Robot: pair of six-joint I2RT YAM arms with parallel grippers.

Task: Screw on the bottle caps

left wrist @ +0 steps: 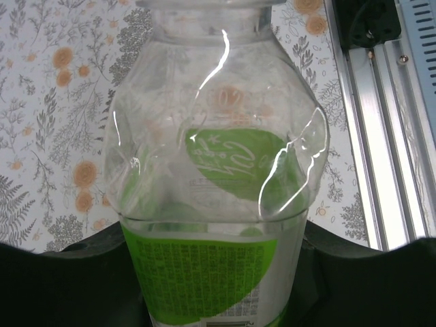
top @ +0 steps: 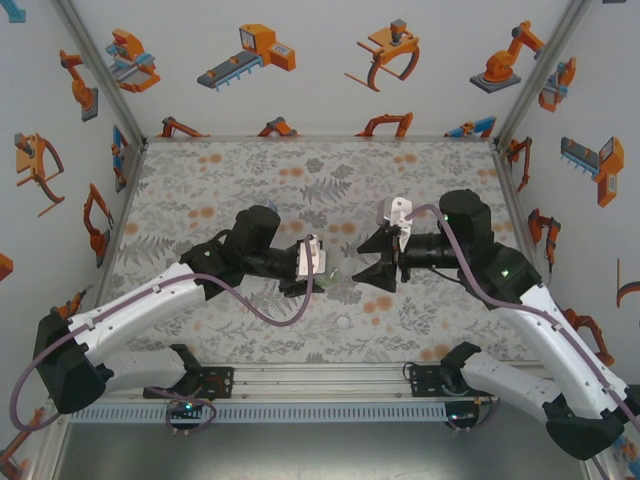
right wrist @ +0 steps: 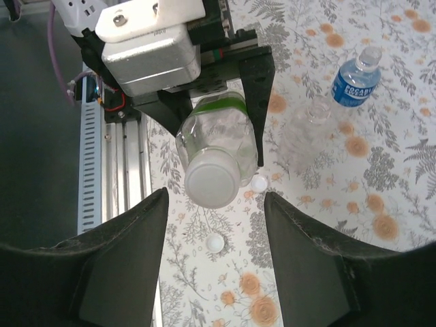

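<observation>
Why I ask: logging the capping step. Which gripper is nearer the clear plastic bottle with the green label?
Left. The left gripper is clamped around the clear green-labelled bottle; the right gripper faces its white cap, jaws open and clear of it.

White walls [top: 330, 105], orange robot pictures [top: 248, 55], floral table cover [top: 250, 170], aluminium rail [top: 320, 384]

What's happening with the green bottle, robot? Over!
Left gripper shut on green-labelled bottle, white cap on its mouth. Right gripper open, facing the cap. Two loose caps on table; nothing blocking.
</observation>
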